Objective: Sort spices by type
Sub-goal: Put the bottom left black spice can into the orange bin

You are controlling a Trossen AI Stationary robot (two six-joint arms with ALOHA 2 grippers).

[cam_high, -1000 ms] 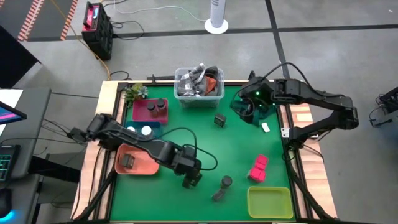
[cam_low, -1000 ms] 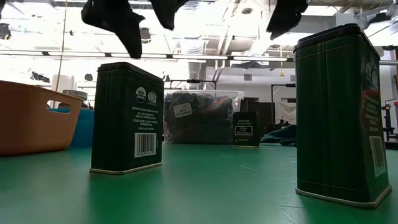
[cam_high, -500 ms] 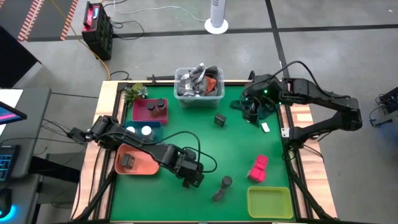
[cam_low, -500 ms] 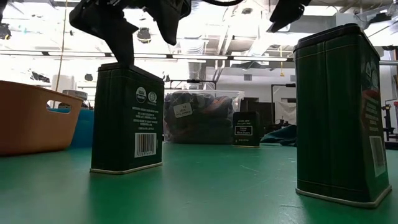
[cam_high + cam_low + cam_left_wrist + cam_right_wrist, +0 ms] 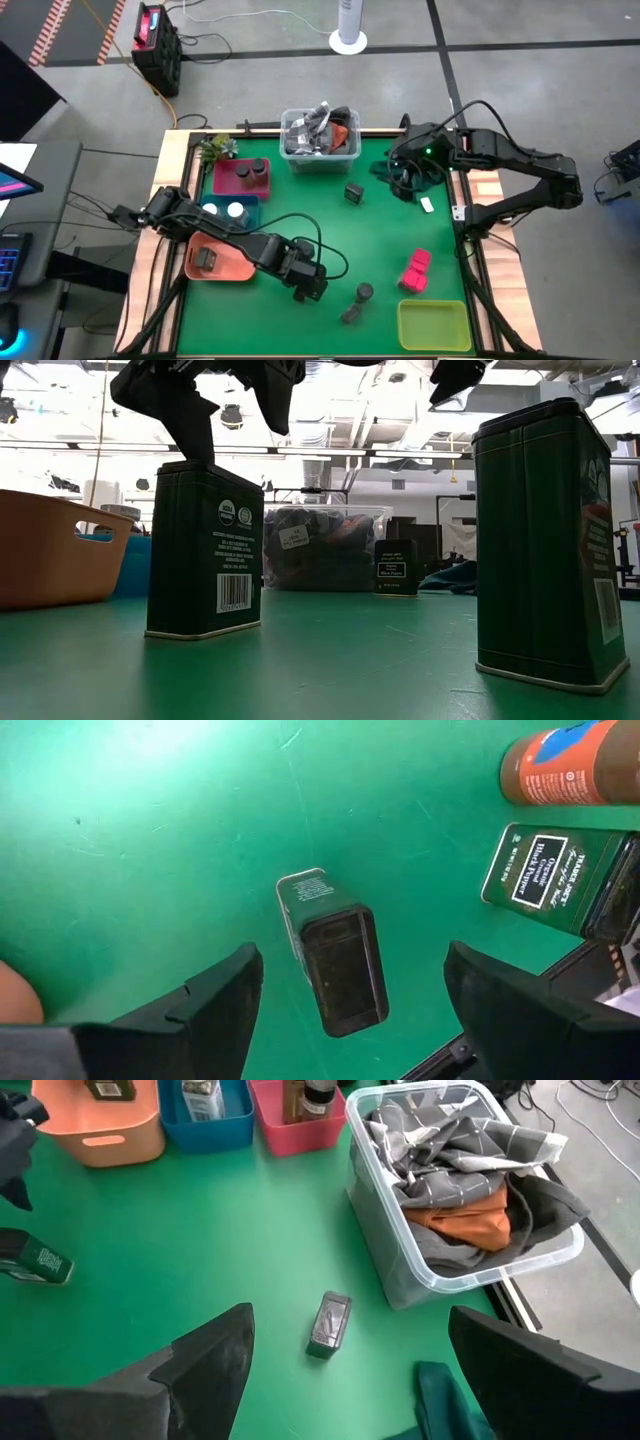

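Directly below the left end effector (image 5: 345, 1010) an upright dark tin (image 5: 335, 952) is seen, standing on the green counter (image 5: 150, 840); the fingers are spread wide on either side of it and nothing is gripped. From the low camera one finger (image 5: 190, 420) is seen at the tin's top edge (contact cannot be confirmed). From overhead, this end effector (image 5: 308, 284) is placed near the counter's front, just right of the orange tray (image 5: 240, 268), in which one dark tin (image 5: 205, 259) lies.

Beside it, a second boxy tin (image 5: 555, 880) and a brown jar standing upright are recorded; in the overhead view they stand to the left of the pink blocks (image 5: 416, 270) and beside the yellow tray (image 5: 432, 325).

The right end effector (image 5: 345, 1370) is held above the back right of the counter, fingers apart and empty. A small dark tin (image 5: 329, 1323) is seen beneath it, standing apart from the clear bin (image 5: 400, 1285) of cloth. Two white-topped jars (image 5: 222, 210) are held in the blue tray (image 5: 250, 213), and two dark jars (image 5: 252, 169) in the red tray (image 5: 226, 185).
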